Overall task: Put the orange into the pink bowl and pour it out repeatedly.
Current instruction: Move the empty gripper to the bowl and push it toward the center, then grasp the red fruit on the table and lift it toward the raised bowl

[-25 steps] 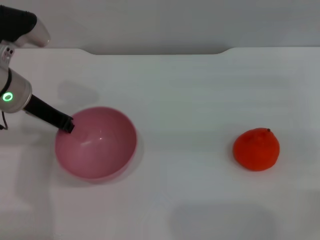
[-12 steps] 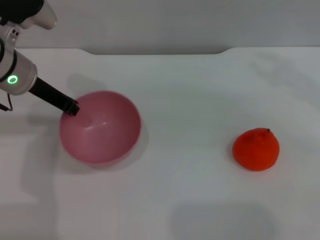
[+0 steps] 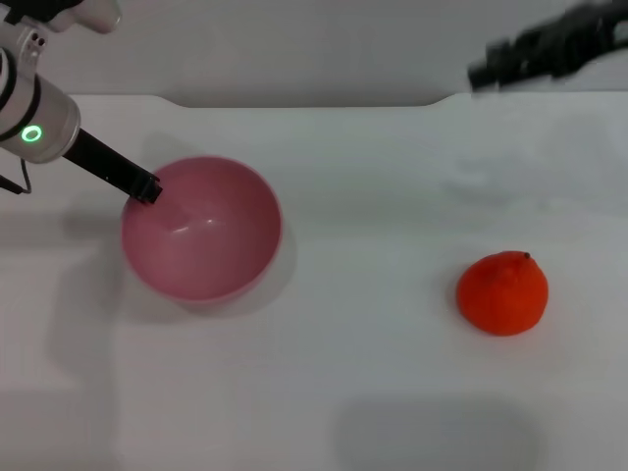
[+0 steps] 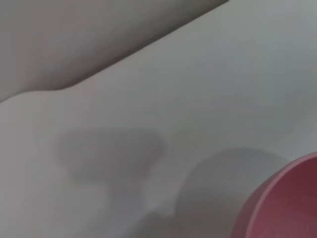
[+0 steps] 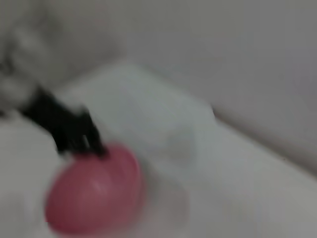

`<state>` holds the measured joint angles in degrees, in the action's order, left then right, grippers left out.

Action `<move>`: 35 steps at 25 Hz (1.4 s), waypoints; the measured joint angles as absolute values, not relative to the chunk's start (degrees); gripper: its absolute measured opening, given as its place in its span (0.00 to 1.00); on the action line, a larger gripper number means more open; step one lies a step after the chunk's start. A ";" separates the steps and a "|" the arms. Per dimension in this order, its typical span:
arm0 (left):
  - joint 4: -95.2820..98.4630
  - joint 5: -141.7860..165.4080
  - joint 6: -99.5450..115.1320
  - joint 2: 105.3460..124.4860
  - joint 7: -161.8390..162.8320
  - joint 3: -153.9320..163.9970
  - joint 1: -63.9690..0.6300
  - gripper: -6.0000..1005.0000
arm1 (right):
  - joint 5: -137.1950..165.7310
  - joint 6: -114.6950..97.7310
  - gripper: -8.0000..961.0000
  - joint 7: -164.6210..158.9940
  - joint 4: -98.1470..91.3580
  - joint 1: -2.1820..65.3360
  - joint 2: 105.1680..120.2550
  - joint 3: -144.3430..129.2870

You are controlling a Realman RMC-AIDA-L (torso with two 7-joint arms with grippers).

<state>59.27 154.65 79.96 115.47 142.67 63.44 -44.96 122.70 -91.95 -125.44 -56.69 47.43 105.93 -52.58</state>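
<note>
The pink bowl [image 3: 202, 231] stands at the left of the white table [image 3: 353, 196], its open side facing up and toward me. My left gripper [image 3: 147, 187] is shut on the bowl's far left rim. A slice of that bowl [image 4: 287, 203] shows in the left wrist view. The right wrist view shows the whole bowl [image 5: 94, 191], with the left gripper [image 5: 79, 141] at its rim. The orange [image 3: 502, 292] rests alone on the table at the right, nothing touching it. High above and behind it, my right gripper [image 3: 488, 71] comes in from the upper right as a dark blur.
The table's far edge [image 3: 304, 101] runs across the top with a shallow notch in it. A soft shadow [image 3: 437, 432] lies on the table near the front.
The left gripper has drawn the pink bowl away from me, toward the far side. The right gripper has come into the head view at the upper right. The orange has not moved.
</note>
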 joint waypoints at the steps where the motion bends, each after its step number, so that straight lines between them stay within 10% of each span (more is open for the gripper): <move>1: 59.27 154.65 79.96 115.47 142.67 63.44 -44.96 0.05 | 126.21 -92.61 0.55 -126.84 -56.75 48.42 106.06 -54.37; 16: 59.21 154.68 79.68 115.61 142.03 63.72 -46.29 0.05 | 150.91 -97.73 0.55 -130.33 -62.99 49.56 114.63 -64.28; 35: 59.51 155.21 82.13 116.64 142.74 63.88 -47.68 0.05 | 152.83 -95.90 0.55 -130.44 -63.37 45.69 116.64 -64.77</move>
<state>59.51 155.21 82.13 116.64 142.74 63.88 -47.68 152.83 -95.90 -130.44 -63.37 45.69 116.64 -64.78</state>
